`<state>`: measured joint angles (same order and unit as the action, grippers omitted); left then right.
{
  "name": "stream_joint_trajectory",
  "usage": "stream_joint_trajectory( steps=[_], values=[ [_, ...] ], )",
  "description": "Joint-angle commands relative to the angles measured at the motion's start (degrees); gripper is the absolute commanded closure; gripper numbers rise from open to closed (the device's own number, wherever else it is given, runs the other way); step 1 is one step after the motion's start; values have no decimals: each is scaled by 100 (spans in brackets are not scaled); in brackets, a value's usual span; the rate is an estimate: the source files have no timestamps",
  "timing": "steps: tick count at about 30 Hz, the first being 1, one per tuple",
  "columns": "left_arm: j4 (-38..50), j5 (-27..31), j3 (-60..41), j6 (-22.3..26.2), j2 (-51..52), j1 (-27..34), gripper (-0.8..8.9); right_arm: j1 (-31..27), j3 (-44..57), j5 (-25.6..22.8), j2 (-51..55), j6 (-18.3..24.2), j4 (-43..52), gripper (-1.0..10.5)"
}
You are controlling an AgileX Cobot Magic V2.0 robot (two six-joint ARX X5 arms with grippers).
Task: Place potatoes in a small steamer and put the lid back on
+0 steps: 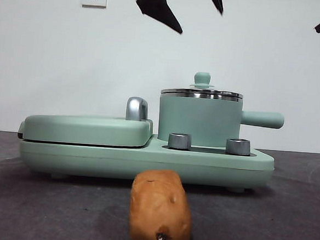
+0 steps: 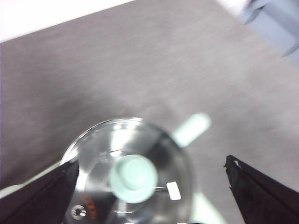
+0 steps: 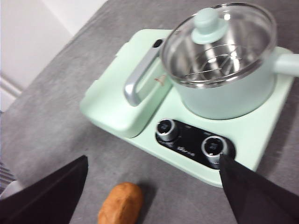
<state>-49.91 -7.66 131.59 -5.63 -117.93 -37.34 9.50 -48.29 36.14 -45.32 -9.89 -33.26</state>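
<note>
The potato (image 1: 160, 210) lay nearest the camera, low in the middle of the front view, end-on with its dark spot showing, on the grey desk (image 1: 285, 216) just before the green cooker base (image 1: 146, 160). The left end effector (image 2: 149, 175) hung above the lid (image 2: 128, 170), jaws wide apart, one to each side of the mint knob (image 2: 133, 178), touching nothing; in the front view it showed as black tips at the upper middle of the frame. The right end effector (image 3: 152, 186), jaws also apart and empty, hung high at the right edge of the front view. The lid sat closed on the steamer (image 1: 199, 120), right of centre on the base, handle (image 1: 263, 119) pointing right. The flat griddle (image 1: 87, 129) filled the base's left half.
</note>
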Motion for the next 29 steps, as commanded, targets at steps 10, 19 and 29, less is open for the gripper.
stream_joint_trajectory(
  steps=[10,19,29],
  values=[
    [114,710,186,365,-850,-238,319,31,-79,52,-31,-61,17,499],
    [177,592,186,367,-994,-249,391,31,-79,50,-31,-59,20,499],
    [-26,590,186,376,-1027,-291,392,31,-79,48,-31,-59,20,499]
  ],
)
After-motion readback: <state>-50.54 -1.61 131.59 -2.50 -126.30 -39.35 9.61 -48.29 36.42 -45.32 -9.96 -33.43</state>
